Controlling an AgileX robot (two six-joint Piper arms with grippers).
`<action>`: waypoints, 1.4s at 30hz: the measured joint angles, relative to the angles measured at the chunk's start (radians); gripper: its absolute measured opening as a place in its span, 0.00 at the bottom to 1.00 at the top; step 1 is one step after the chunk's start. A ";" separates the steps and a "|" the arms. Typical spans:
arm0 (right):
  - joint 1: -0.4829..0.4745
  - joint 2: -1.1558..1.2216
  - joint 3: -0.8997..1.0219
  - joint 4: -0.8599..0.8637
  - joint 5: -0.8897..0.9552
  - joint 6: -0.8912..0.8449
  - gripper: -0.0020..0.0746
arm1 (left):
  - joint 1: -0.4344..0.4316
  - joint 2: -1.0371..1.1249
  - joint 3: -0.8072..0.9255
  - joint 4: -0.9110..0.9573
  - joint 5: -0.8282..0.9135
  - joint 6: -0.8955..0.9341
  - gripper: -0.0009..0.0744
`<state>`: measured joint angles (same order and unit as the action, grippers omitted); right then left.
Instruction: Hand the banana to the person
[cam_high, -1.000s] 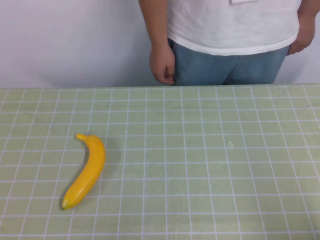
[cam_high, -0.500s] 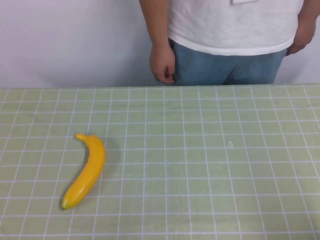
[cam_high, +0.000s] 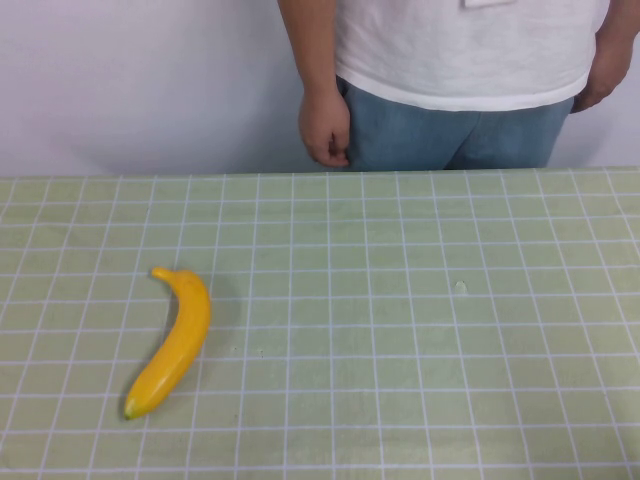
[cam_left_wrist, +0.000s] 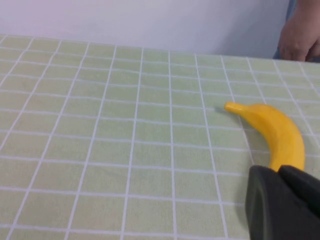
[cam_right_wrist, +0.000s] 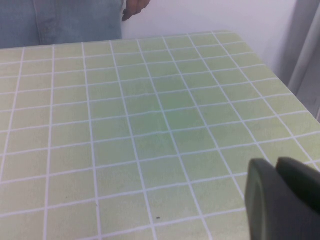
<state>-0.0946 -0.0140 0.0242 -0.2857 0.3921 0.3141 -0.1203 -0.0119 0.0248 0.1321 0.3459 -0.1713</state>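
The yellow banana (cam_high: 172, 342) lies flat on the green checked table (cam_high: 400, 300) at the front left, stem toward the far side. The person (cam_high: 460, 70), in a white T-shirt and blue jeans, stands behind the far edge with both hands hanging at the hips. Neither gripper shows in the high view. In the left wrist view my left gripper (cam_left_wrist: 278, 172) is shut and empty, hovering just short of the banana (cam_left_wrist: 275, 132), which lies a little beyond its tips. In the right wrist view my right gripper (cam_right_wrist: 277, 165) is shut and empty above bare table.
The table's right edge (cam_right_wrist: 280, 75) and a grey curtain (cam_right_wrist: 307, 55) show in the right wrist view. The person's hand (cam_high: 325, 125) hangs just past the far table edge. A small speck (cam_high: 460, 287) sits on the cloth right of centre.
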 joint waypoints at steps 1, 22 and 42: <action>0.000 0.000 0.000 0.000 0.000 0.000 0.01 | 0.000 0.000 0.000 0.000 -0.009 0.000 0.02; 0.000 0.000 0.000 0.000 0.000 0.000 0.01 | 0.000 0.000 0.002 -0.015 -0.787 -0.086 0.02; 0.000 0.000 0.000 0.000 0.000 0.000 0.01 | 0.000 0.228 -0.693 -0.119 -0.148 -0.073 0.02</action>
<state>-0.0946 -0.0140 0.0242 -0.2857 0.3921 0.3141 -0.1203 0.2160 -0.6685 0.0134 0.1980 -0.2447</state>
